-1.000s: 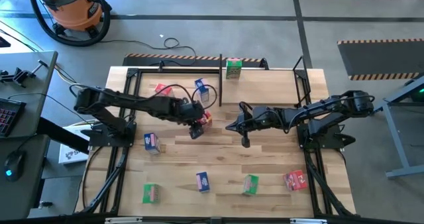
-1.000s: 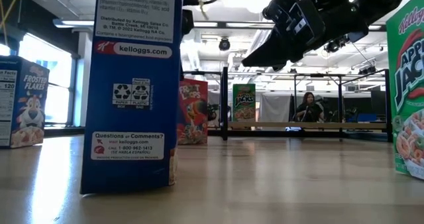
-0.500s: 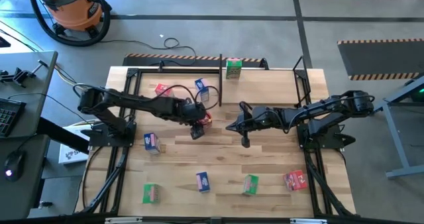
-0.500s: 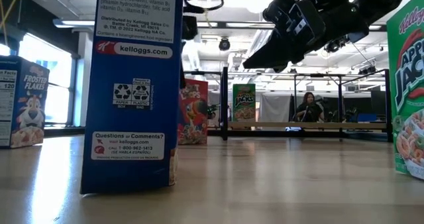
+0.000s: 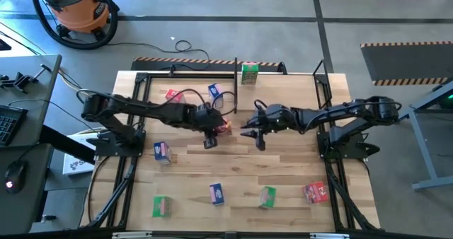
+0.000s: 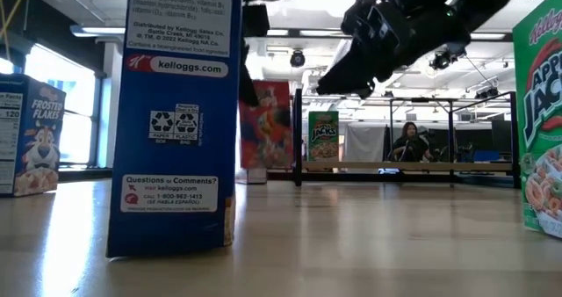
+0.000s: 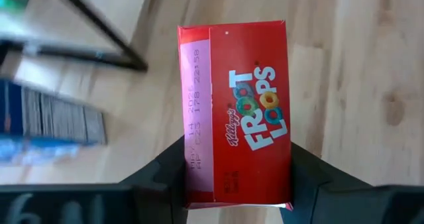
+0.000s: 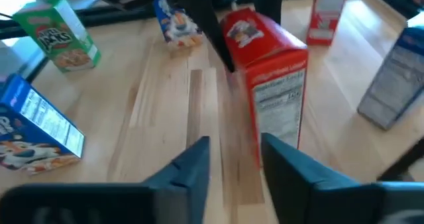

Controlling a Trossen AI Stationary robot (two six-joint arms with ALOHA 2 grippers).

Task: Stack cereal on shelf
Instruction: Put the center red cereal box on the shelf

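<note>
My left gripper is shut on a red Froot Loops box near the table's middle, and the box is lifted a little above the table. My right gripper is open and empty just right of that box, which shows ahead of its fingers in the right wrist view. The black rod shelf runs along the far edge with an upright post. A green box stands upright on its base on the shelf, right of the post. My left gripper pinches the red box between its two fingers, on the two long sides of its upper end. The fingers come from above, pointing down. The box hangs upright and clear of the table.
A red box and a blue box stand in front of the shelf's left part. Several boxes stand nearer: blue, green, blue, green, red. Bare wood lies between them.
My left gripper has risen with the red box, which has gone from standing on the table to hanging upright above it, and has shifted slightly toward the table's right. My right gripper has moved a little toward the far edge and the red box.
</note>
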